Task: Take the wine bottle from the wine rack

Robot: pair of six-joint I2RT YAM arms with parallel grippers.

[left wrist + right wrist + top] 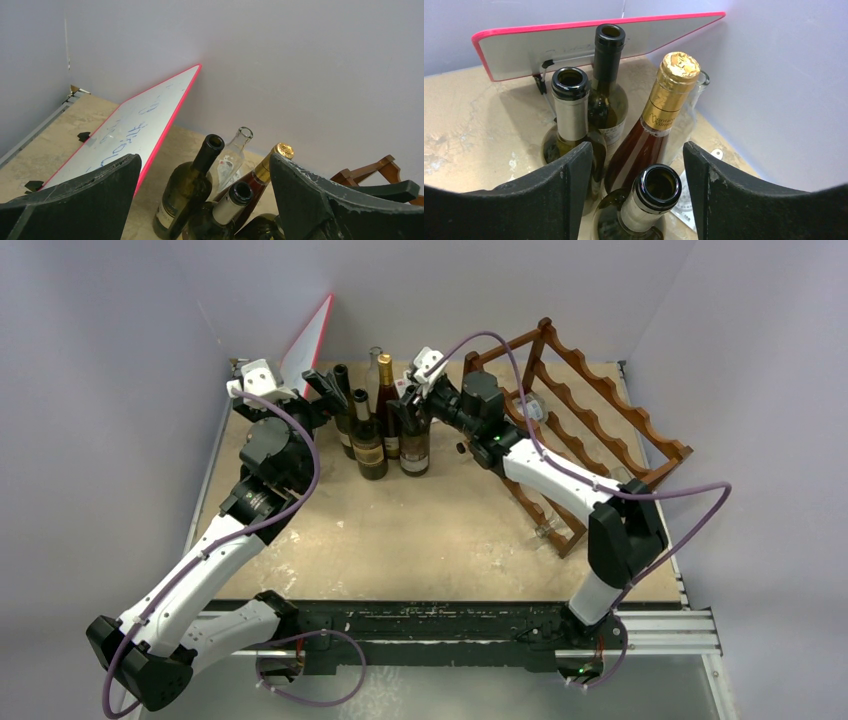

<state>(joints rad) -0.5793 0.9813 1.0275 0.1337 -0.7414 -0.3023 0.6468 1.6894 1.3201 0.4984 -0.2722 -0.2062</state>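
Silver-collared green glass wine bottle (655, 187) is stood upright left of the reddish-brown wooden wine rack (600, 423), neck loose between parted jaws of the right gripper (636, 150), left gripper (204, 159) held wide, empty; if clipped on withdrawal, crowded neighbouring bottles (672, 85) could be toppled.

Setting: robotics lab test cell — pale bare enclosure walls (120, 340), scuffed board tabletop (430, 530), aluminium mounting rail (660, 635), red-edged whiteboard (312, 345) propped at back.
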